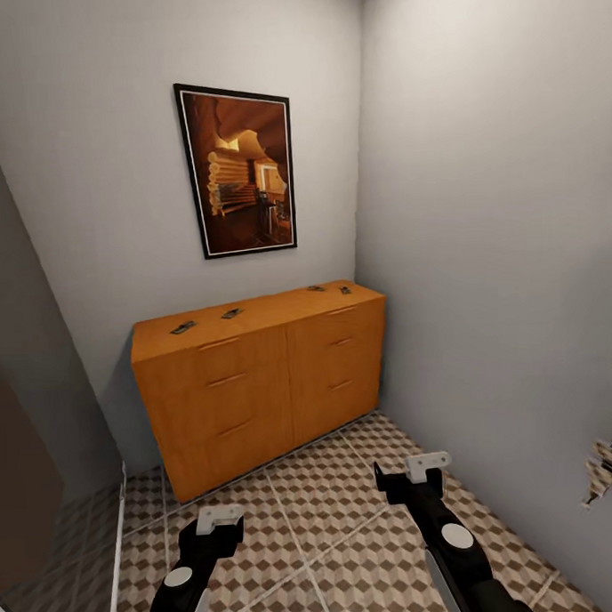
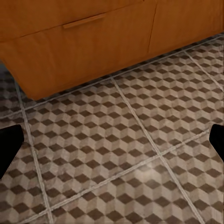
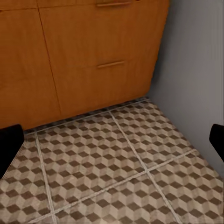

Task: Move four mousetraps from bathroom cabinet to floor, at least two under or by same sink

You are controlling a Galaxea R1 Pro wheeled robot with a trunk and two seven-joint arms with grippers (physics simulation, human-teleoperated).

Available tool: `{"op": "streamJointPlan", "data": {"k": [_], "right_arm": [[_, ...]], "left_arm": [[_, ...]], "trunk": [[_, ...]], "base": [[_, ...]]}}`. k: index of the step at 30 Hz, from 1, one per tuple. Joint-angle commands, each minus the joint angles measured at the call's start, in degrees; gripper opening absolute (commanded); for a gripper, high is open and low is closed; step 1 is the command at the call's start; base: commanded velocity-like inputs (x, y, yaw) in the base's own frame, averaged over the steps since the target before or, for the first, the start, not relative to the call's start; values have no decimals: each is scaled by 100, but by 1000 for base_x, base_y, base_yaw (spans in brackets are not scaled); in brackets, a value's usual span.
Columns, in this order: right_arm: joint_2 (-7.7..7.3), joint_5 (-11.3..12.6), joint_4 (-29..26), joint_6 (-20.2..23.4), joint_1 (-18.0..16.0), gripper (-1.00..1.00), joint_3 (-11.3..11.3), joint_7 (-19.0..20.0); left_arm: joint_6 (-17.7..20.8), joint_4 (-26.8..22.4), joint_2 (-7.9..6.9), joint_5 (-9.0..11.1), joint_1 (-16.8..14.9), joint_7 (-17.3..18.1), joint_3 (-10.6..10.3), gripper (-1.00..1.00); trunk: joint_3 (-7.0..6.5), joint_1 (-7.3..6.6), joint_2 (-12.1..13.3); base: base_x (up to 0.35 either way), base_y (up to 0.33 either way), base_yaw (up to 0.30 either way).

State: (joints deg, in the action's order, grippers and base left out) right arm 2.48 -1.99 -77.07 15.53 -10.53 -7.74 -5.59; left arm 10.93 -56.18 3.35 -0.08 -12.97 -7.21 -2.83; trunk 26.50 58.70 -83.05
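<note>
The robot stands facing the low, wide orange-brown wooden cabinet (image 1: pixel 265 379) with its flat drawer fronts and slim bar handles, pushed into the corner of a narrow grey-walled room. Nothing has been picked up, so this looks like the approach, with the first grasp to come.

The four small flat brown wooden mousetraps lie on the cabinet's top. Two sit toward its left end, one (image 1: pixel 183 326) near the front edge and another (image 1: pixel 232 313) just to the right of it. The other two (image 1: pixel 316 289) (image 1: pixel 344 290) are close together near the cabinet's right end, by the side wall. They are too small here to make out their metal parts.

The left gripper (image 1: pixel 219 518) and the right gripper (image 1: pixel 428 464) both hang low in front of the cabinet, over the bathroom floor (image 1: pixel 334 536) of brown, beige and white cube-patterned tiles. In each wrist view the dark fingertips sit wide apart at the picture's edges with nothing between them, so both jaws are released and empty.

To my eye the next move calls for rolling closer and lifting an arm up to the cabinet top, since the traps lie above the grippers' present height.

A dark-framed picture of a warm-lit log interior (image 1: pixel 238 170) hangs above the cabinet. No sink is to be seen. The tiles before the cabinet are bare, and the side wall crowds the right arm.
</note>
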Motion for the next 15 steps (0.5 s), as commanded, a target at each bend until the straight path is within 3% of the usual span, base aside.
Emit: {"op": "streamJointPlan", "data": {"k": [1, 15], "right_arm": [[-2, -21, -10, 38, -2, 100, -8, -29], [-2, -21, -10, 38, -2, 100, -8, -29]], "left_arm": [[32, -7, -1, -1, -4, -35, -15, 100], [32, -5, -1, -1, -4, -35, -16, 100]], "trunk": [[7, 2, -3], [7, 2, -3]], "base": [[245, -106, 284], [252, -130, 284]]}}
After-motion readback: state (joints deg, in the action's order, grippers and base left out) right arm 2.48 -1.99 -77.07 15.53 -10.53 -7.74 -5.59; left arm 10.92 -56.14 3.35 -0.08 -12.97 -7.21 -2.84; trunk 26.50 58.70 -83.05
